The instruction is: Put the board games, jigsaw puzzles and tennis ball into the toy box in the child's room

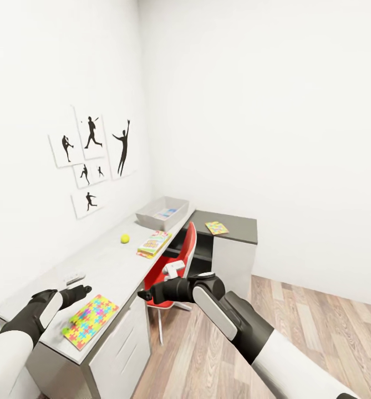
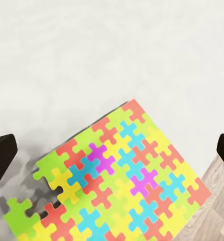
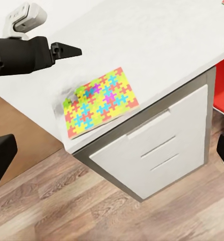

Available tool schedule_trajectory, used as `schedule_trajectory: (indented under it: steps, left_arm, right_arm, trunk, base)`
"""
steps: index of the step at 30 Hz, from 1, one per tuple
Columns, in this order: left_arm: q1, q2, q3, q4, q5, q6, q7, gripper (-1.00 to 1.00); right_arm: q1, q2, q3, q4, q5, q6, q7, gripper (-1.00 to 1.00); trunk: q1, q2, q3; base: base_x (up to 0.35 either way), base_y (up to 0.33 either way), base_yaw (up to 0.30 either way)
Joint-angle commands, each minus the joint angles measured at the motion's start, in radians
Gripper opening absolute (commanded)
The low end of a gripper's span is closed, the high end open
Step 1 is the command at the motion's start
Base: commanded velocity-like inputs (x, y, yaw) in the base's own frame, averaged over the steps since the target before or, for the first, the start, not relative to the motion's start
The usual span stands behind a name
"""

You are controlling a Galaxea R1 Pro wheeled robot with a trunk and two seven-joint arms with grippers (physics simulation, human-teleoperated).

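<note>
A multicoloured jigsaw puzzle (image 1: 90, 320) (image 2: 117, 181) (image 3: 101, 100) lies flat near the front corner of the light grey table (image 1: 105, 263). My left gripper (image 1: 80, 291) (image 2: 112, 150) (image 3: 67, 50) hovers open just above the puzzle, empty. My right gripper (image 1: 146, 295) (image 3: 112, 150) is open and empty, out over the floor beside the table's drawers (image 3: 157, 150). Farther along lie the tennis ball (image 1: 125, 238) and a colourful board game (image 1: 153, 244). The toy box (image 1: 152, 217) stands at the far end with a light blue box (image 1: 166, 213) inside. A second jigsaw puzzle (image 1: 216, 228) rests on the dark grey desk.
A red chair (image 1: 177, 260) stands tucked against the table between the drawers and the dark grey desk (image 1: 238, 227). A small white camera is mounted on my left wrist. Wood floor (image 1: 318, 327) opens to the right.
</note>
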Motion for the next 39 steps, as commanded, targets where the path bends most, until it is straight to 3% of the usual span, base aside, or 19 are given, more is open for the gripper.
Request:
schedule_trajectory:
  steps: [1,24,39]
  left_arm:
    - [-0.001,0.0,0.003,-0.002,0.008,0.006,0.002,1.0]
    - [0.0,-0.002,0.003,-0.002,0.008,0.007,0.003,1.0]
    - [0.001,-0.002,0.003,-0.002,0.008,0.006,0.002,1.0]
  right_arm:
    - [-0.001,0.0,0.0,0.0,0.004,0.004,0.004,1.0]
    - [-0.001,0.001,0.0,0.0,0.004,-0.002,0.004,1.0]
    - [-0.001,0.001,0.0,0.0,0.004,-0.002,0.004,1.0]
  trunk:
    - [0.001,-0.002,-0.002]
    - [0.001,-0.002,-0.004]
    - [0.001,-0.002,-0.023]
  base:
    - [0.036,0.0,0.017]
    - [0.098,0.0,0.002]
    - [0.029,0.0,0.0]
